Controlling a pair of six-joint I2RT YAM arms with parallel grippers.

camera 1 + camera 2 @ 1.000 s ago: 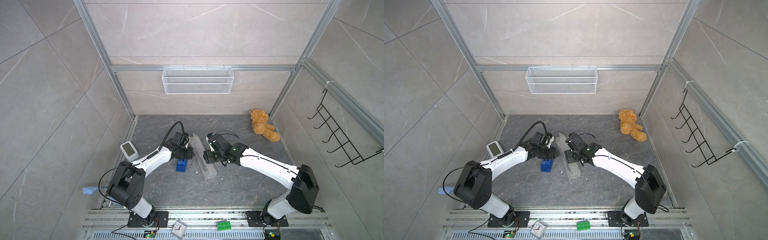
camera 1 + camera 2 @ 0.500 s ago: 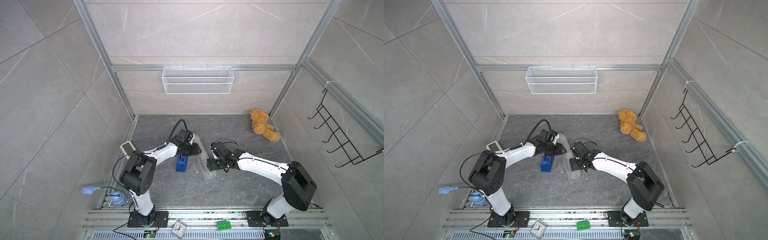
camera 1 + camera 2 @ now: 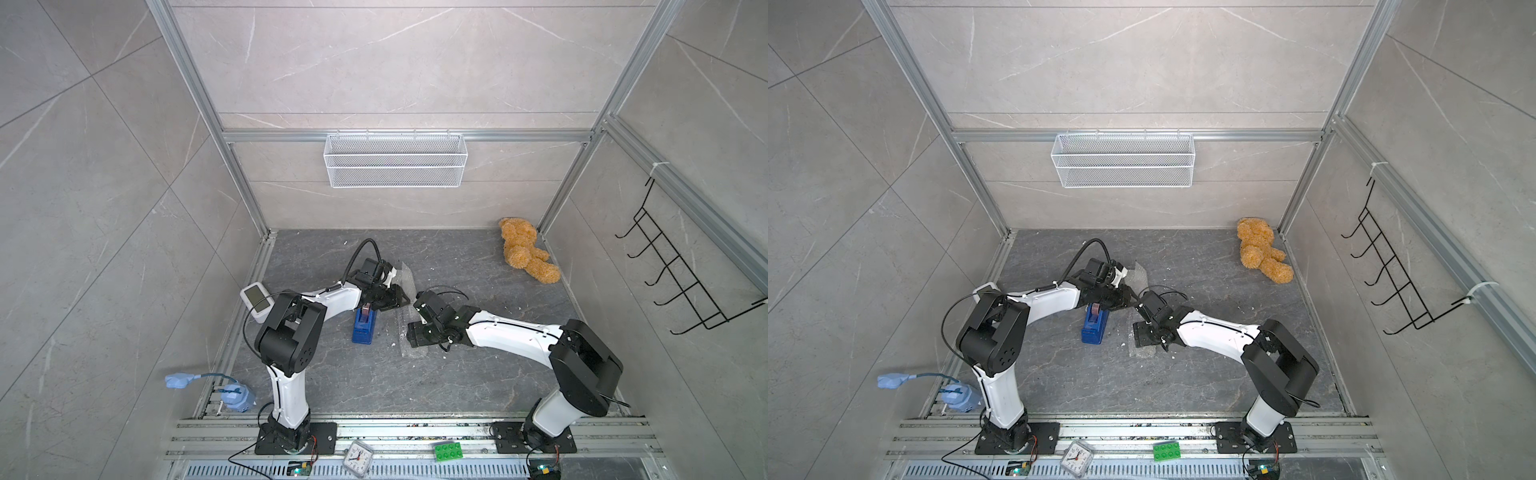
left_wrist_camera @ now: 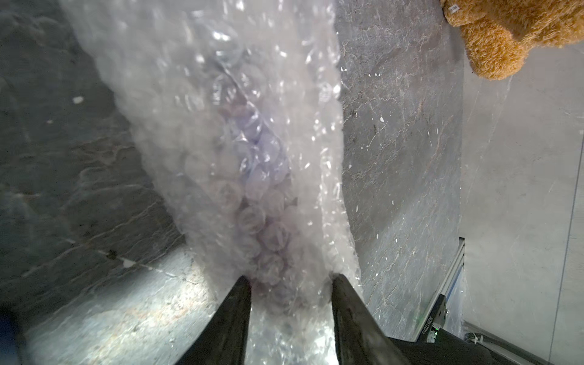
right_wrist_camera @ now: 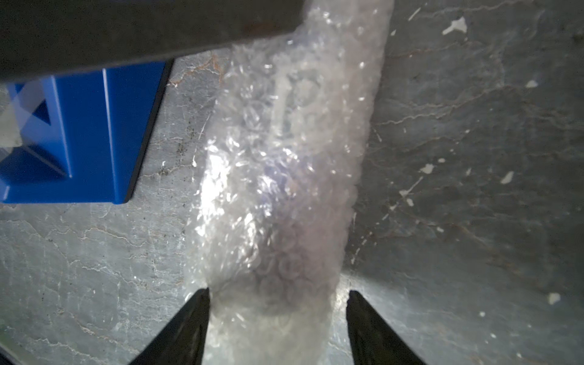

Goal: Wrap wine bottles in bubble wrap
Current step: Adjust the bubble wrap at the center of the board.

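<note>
**Tabletop scene, read left to right.** A small white device with a grey screen (image 3: 254, 296) lies at the left edge of the dark grey stone floor (image 3: 415, 395). Right of it stands a blue plastic tape dispenser (image 3: 364, 327). Just beside the dispenser lies the translucent bubble wrap (image 3: 415, 352), a long rolled bundle running near to far at the floor's centre. The small dark purple glass bottle (image 4: 257, 148) shows only as a violet tint inside it. The left gripper (image 4: 289, 276), partly closed, presses both fingers against the bundle's farther part. The right gripper (image 5: 278, 291) straddles the nearer part with jaws apart, one finger touching the wrap and one clear of it. A brown plush teddy bear (image 3: 524, 255) lies in the far right corner.
</note>
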